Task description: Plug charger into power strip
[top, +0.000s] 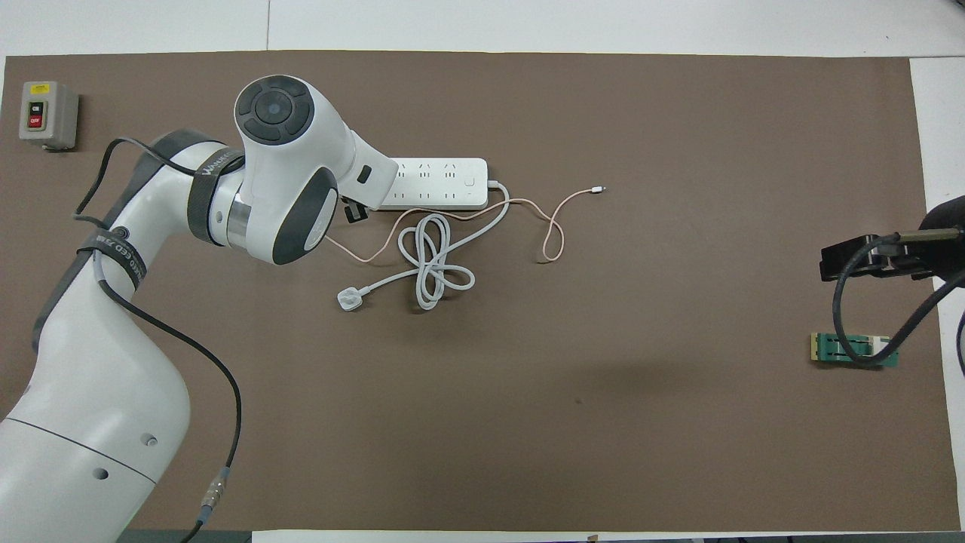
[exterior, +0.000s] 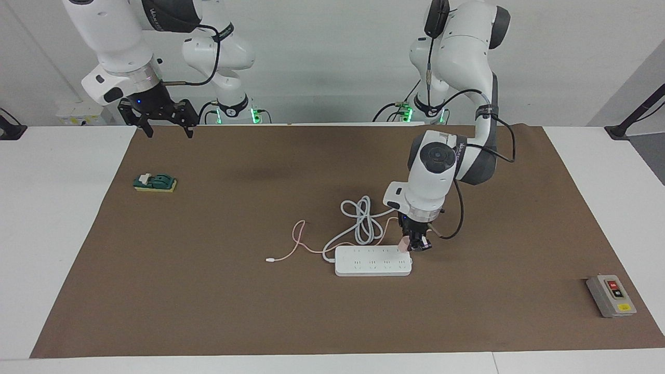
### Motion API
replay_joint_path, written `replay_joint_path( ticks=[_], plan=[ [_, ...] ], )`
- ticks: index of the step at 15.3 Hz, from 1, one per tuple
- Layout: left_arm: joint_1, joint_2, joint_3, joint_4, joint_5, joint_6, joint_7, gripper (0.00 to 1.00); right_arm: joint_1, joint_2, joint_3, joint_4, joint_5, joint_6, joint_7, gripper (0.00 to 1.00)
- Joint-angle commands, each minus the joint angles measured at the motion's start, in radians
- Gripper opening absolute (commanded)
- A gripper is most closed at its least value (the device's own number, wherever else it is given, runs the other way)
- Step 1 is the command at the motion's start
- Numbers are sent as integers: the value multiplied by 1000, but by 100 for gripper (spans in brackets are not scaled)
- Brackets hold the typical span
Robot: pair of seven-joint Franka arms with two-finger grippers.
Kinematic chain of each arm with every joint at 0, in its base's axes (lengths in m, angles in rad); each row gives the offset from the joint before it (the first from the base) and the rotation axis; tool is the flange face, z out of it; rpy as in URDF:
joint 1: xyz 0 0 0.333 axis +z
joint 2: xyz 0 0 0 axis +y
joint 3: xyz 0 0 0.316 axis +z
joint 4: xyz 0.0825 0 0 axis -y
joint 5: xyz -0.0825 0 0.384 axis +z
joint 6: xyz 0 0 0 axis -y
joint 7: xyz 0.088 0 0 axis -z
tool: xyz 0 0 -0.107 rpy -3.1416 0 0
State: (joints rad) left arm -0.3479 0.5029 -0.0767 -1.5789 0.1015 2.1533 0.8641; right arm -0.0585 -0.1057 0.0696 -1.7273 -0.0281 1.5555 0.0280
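The power strip (exterior: 373,261) lies flat on the brown mat, and also shows in the overhead view (top: 437,183). My left gripper (exterior: 414,245) points down over the strip's end toward the left arm's end of the table. It is shut on the pale-pink charger (exterior: 403,243), which sits right at the strip's top face. I cannot tell whether its prongs are in a socket. The charger's thin pink cable (exterior: 298,239) trails along the mat to a white tip (exterior: 270,259). In the overhead view the left wrist hides the charger. My right gripper (exterior: 161,117) waits open, raised over the mat's end on the right arm's side.
The strip's thick white cord (exterior: 363,218) lies looped nearer to the robots than the strip, ending in a white three-pin plug (top: 348,299). A grey button box (exterior: 610,295) sits toward the left arm's end. A green and yellow block (exterior: 155,183) sits toward the right arm's end.
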Motion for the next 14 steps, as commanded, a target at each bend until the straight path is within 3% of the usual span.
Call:
replay_joint_path(
  ticks=[1, 14],
  plan=[
    [-14, -15, 12, -38, 24, 42, -31, 0, -6, -19, 7, -20, -1, 18, 12, 100],
    [-46, -12, 14, -39, 43, 31, -65, 0, -9, -17, 7, -18, 2, 20, 12, 100]
  ],
)
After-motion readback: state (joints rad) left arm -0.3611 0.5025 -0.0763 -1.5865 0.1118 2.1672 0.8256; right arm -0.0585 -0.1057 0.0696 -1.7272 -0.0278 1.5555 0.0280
